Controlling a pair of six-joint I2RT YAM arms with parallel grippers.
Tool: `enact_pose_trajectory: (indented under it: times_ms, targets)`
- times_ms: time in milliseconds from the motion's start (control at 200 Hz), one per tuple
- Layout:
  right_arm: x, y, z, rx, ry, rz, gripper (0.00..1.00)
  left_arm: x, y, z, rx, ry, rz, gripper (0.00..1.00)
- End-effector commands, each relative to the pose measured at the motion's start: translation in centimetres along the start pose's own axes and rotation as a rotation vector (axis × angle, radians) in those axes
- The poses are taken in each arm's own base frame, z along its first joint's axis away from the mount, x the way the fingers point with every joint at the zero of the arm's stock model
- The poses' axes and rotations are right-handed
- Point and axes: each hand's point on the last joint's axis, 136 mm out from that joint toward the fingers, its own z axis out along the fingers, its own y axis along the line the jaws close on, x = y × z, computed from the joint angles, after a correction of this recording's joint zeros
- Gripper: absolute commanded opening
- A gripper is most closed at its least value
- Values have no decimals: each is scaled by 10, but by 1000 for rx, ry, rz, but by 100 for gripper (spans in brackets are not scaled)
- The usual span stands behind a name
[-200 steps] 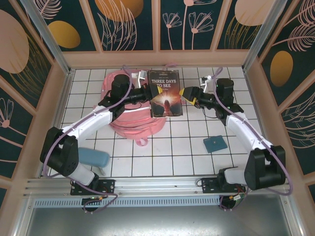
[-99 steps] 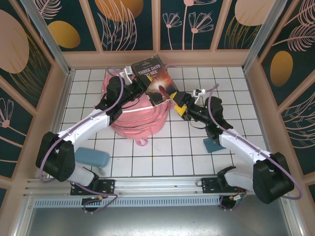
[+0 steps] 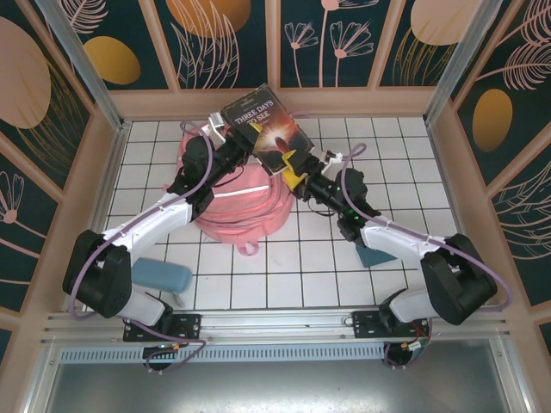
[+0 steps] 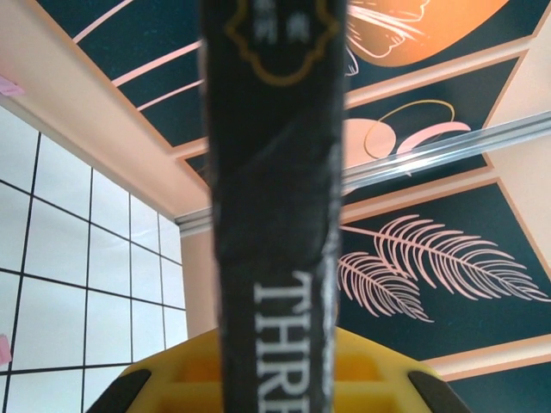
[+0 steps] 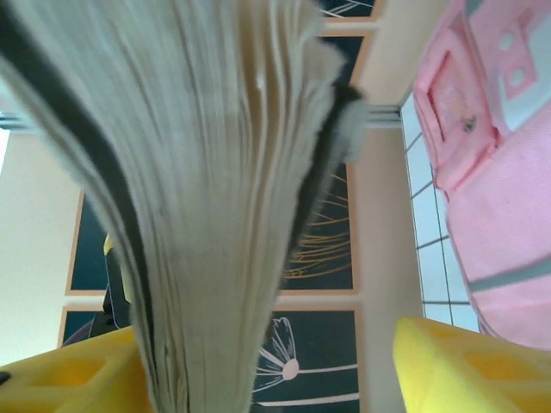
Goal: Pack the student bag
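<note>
The student bag (image 3: 237,205) is a big pink backpack lying on the white tiles left of centre, and its side also shows in the right wrist view (image 5: 508,172). A dark book (image 3: 269,129) titled "Three Days to See" hangs tilted above the bag's back right part. My left gripper (image 3: 244,148) is shut on its spine (image 4: 275,215), with yellow fingers (image 4: 172,383) on either side. My right gripper (image 3: 298,175) straddles the book's page edge (image 5: 207,215). It is open: the right-hand finger (image 5: 469,366) stands well off the pages.
A blue case (image 3: 162,275) lies at the front left near the left arm's base. A small teal pad (image 3: 374,255) lies on the tiles to the right, partly under the right arm. Patterned walls (image 3: 275,43) close in the back and sides.
The book has swung from flat and square to tilted, and moved back and left over the bag. The right arm followed it leftward, keeping its jaws at the page edge.
</note>
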Motion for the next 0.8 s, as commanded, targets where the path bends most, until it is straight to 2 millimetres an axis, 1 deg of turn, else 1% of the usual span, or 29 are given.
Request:
enact_pose_trajectory:
  times_ms: [0, 130, 190, 230, 280, 350, 390, 445, 500, 510, 520, 581, 716, 756, 796]
  targets:
    - [-3, 38, 12, -125, -48, -32, 60, -8, -35, -2, 136, -31, -14, 7]
    - [-4, 41, 12, -170, -68, -18, 48, -9, -32, -3, 129, -40, -22, 8]
    - [-6, 39, 9, -175, -83, -15, 43, -10, -31, -4, 125, -43, -20, 11]
    - [-8, 38, 8, -169, -93, -16, 39, -9, -30, -5, 120, -42, -17, 16]
    - [-9, 34, 5, -152, -106, -23, 33, -10, -28, -5, 104, -49, -10, 25]
    - [-12, 29, 1, -116, -133, -44, 24, -11, -21, -8, 66, -60, 6, 42]
    - [-15, 27, -3, -91, -151, -60, 21, -11, -16, -10, 36, -64, 18, 51]
    - [-19, 22, -10, -52, -181, -103, 17, -11, -2, -14, -25, -72, 49, 63]
    - [-26, 19, -21, 0, -234, -161, 13, -10, 10, -19, -84, -71, 85, 72]
    - [-27, 19, -23, 4, -243, -169, 13, -7, 21, -21, -112, -64, 91, 73]
    - [-29, 17, -25, 20, -253, -178, 12, -6, 26, -23, -129, -62, 98, 74]
    - [-37, 14, -39, 73, -310, -242, 9, -1, 50, -31, -214, -44, 154, 80]
    - [-51, 11, -66, 165, -362, -363, 5, 13, 108, -53, -454, 64, 350, 85]
    - [-54, 10, -73, 189, -367, -391, 5, 17, 123, -61, -520, 107, 419, 84]
    - [-57, 9, -79, 212, -367, -422, 5, 21, 134, -68, -564, 159, 499, 82]
